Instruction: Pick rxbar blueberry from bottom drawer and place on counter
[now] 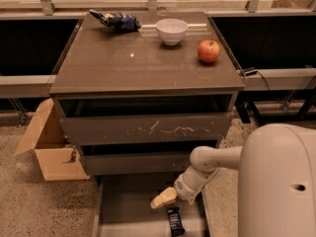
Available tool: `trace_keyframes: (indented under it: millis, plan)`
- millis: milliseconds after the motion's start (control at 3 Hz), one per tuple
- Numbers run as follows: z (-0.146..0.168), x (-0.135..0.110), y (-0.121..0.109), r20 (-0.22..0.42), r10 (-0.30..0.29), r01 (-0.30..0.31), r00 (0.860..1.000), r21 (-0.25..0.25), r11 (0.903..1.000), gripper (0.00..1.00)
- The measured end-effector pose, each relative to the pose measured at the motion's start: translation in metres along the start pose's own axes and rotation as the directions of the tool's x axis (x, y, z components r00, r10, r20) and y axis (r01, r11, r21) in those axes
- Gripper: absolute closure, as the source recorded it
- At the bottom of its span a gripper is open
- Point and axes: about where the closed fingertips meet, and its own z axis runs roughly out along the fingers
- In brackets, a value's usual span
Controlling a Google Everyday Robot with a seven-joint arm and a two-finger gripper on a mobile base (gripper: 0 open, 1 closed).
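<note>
The rxbar blueberry point(174, 221) is a small dark bar lying on the floor of the open bottom drawer point(123, 211), near its right side. My gripper point(161, 199) hangs over the drawer, just above and to the left of the bar, apart from it. It holds nothing that I can see. The counter point(128, 63) is the glossy grey-brown cabinet top above.
On the counter stand a white bowl point(172, 30), a red apple point(209, 51) and a blue-and-white snack bag point(114, 19). An open cardboard box point(49, 147) sits on the floor left of the cabinet. The robot's white body point(279, 181) fills the lower right.
</note>
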Motion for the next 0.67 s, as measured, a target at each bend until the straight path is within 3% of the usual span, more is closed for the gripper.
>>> trace_keyframes:
  millis: [333,667]
  plan:
    - [0.0377,0.0005,-0.0228,-0.019,0.032,-0.032,0.999,-0.018,0.9993,0.0]
    - [0.0404,-0.0017,-0.0268,-0.012,0.035,-0.035,0.999,-0.008,0.9994,0.0]
